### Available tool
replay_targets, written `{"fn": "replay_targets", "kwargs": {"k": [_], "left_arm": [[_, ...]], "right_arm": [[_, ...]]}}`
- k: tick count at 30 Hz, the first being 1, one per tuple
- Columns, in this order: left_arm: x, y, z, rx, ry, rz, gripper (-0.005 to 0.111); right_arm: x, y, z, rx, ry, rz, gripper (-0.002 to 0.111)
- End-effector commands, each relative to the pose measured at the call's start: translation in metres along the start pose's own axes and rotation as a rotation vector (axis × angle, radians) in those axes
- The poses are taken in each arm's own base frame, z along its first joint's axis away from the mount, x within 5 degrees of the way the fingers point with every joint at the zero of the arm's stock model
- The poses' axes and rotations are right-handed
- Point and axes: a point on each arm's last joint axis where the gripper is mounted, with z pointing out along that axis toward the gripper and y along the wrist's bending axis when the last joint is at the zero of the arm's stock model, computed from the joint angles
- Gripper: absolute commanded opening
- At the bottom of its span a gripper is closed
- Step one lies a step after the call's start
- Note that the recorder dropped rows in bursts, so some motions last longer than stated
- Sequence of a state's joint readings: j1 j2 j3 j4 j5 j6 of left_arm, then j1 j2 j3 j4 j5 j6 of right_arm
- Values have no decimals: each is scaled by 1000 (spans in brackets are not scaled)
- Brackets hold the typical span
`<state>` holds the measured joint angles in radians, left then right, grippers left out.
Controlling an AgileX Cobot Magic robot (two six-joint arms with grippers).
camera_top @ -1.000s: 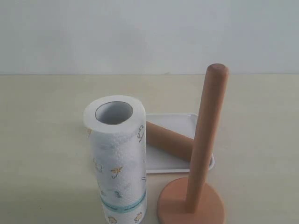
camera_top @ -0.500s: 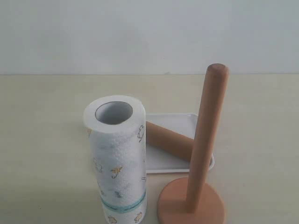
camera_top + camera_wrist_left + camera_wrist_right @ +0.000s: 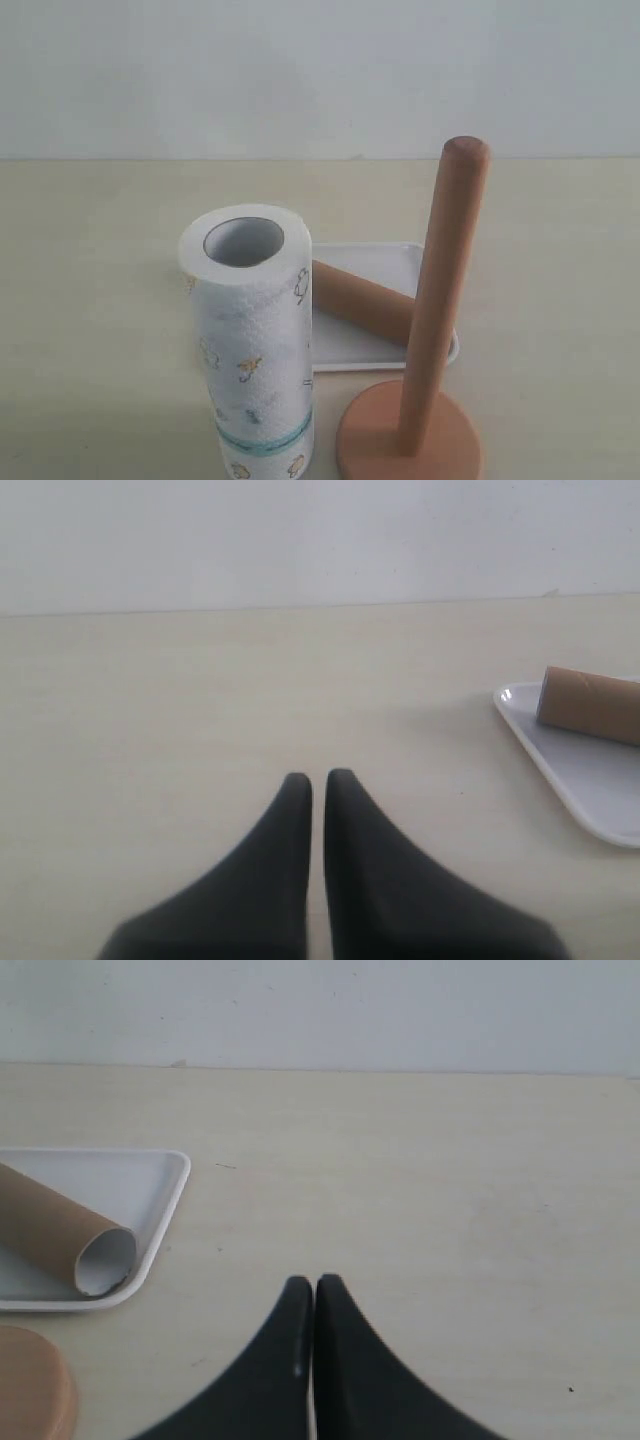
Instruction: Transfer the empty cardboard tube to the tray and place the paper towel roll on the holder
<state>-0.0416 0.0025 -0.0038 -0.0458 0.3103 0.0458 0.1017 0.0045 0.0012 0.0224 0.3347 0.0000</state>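
The brown empty cardboard tube [image 3: 362,301] lies on its side in the white tray [image 3: 375,355] behind the other things. Standing upright in front on the left is the white paper towel roll [image 3: 254,350], core hole facing up. The wooden holder [image 3: 408,440] stands at the front right, its tall dowel bare. Neither gripper shows in the exterior view. My left gripper [image 3: 317,778] is shut over bare table, with the tray [image 3: 560,770] and tube [image 3: 590,702] off to one side. My right gripper [image 3: 313,1283] is shut and empty, near the tray [image 3: 160,1230], the tube's open end [image 3: 104,1261] and the holder's base [image 3: 30,1385].
A pale wooden tabletop [image 3: 100,300] runs back to a white wall [image 3: 320,70].
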Motion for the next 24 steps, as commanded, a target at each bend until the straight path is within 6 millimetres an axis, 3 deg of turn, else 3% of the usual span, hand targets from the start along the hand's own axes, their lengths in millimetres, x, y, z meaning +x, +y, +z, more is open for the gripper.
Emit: {"fn": "replay_targets", "kwargs": {"k": [1,24], "left_arm": [[0,0,0,-3,-6,3,4],[0,0,0,-3,-6,3,4]], "right_arm": [[-1,0,0,6,-9,-9,0],[-1,-3,-1,47,-7,4,0]]}}
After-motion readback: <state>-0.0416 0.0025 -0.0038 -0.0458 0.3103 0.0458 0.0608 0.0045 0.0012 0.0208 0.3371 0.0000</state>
